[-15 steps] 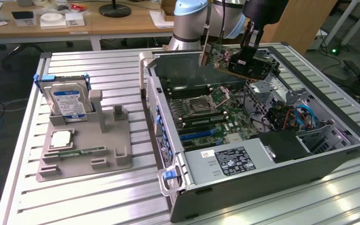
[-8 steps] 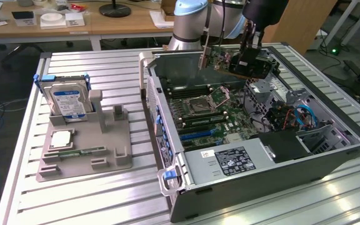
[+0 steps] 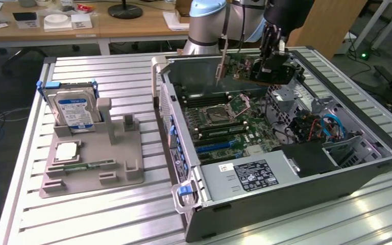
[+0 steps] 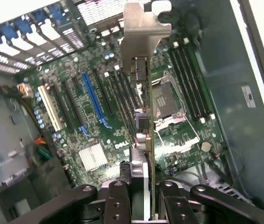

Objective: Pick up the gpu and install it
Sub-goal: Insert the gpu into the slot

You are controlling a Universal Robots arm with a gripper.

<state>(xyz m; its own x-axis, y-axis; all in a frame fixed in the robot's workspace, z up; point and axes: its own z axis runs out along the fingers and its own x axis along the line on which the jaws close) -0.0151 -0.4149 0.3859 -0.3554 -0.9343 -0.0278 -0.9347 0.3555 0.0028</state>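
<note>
The gpu [image 3: 245, 70] hangs in the air over the far end of the open computer case [image 3: 359, 168], above the motherboard [image 3: 230, 122]. My gripper [image 3: 272, 61] is shut on the card's edge, and its silvery end bracket [image 3: 220, 64] points down toward the exterior view's left. In the wrist view the gpu [image 4: 146, 135] stands edge-on between my gripper [image 4: 143, 191] fingers, with the bracket [image 4: 143, 28] at its far end. It floats above the motherboard [image 4: 99, 140], clear of the blue slot [image 4: 93, 100].
A grey fixture [image 3: 94, 158] at the exterior view's left holds a hard drive with a blue label [image 3: 73, 109], a processor [image 3: 67, 151] and a memory stick [image 3: 80, 166]. Inside the case sit a power supply [image 3: 250, 176] and cable bundles [image 3: 318, 127].
</note>
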